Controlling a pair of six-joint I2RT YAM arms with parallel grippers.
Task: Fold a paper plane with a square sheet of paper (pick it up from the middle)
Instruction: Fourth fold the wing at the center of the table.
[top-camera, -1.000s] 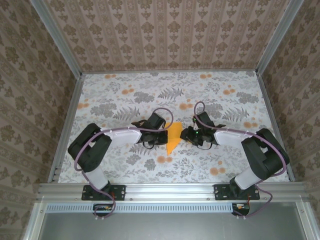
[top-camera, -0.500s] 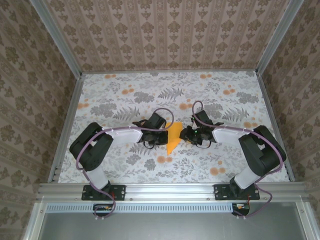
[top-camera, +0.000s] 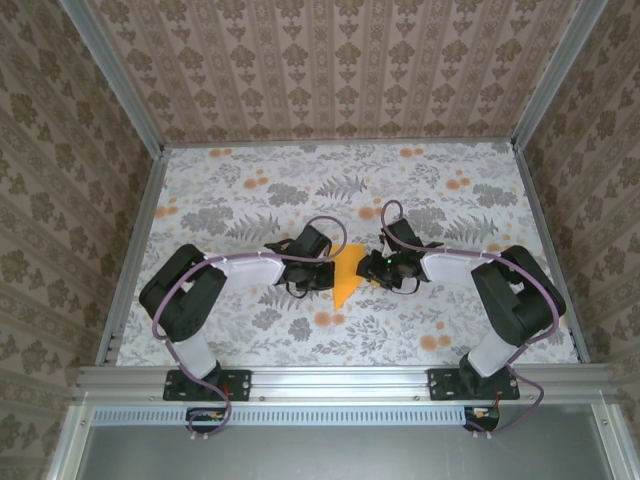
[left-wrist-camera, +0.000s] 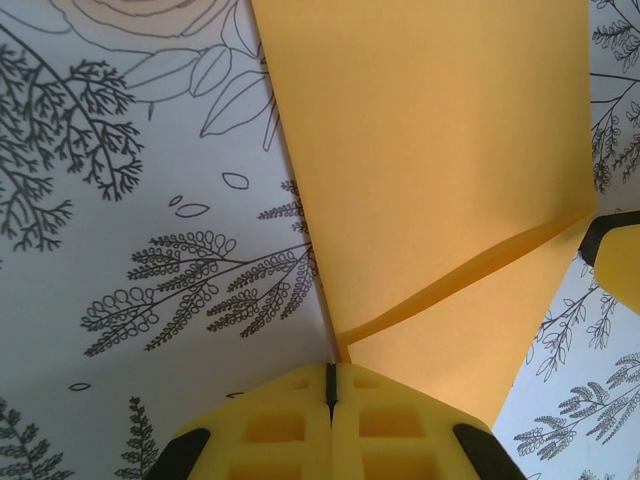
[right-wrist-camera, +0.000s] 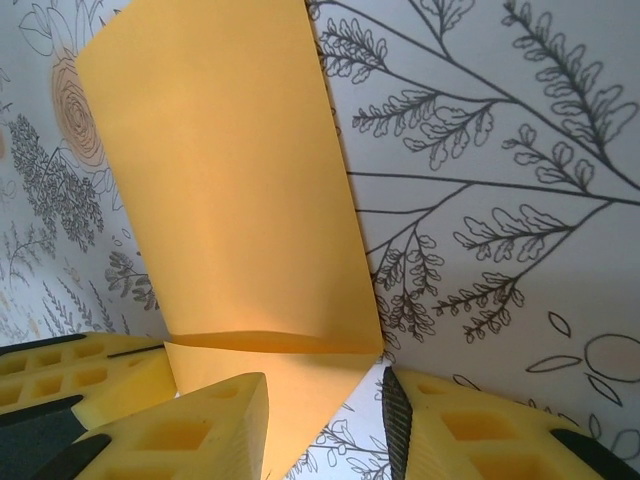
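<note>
Both arms (top-camera: 240, 268) are bent inward toward each other; the left pincer (left-wrist-camera: 331, 370) is pressed shut, the right pincer (right-wrist-camera: 325, 390) is held partly apart

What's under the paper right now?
Leaf-print table shows all around the paper, and a folded flap lies beneath its top layer. Anything directly underneath is covered.

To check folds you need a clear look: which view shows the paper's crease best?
Left wrist: the paper fills much of the frame, its crease sharp across it. The right wrist view is close too, the crease fainter. In the top view it is a small orange wedge.
</note>
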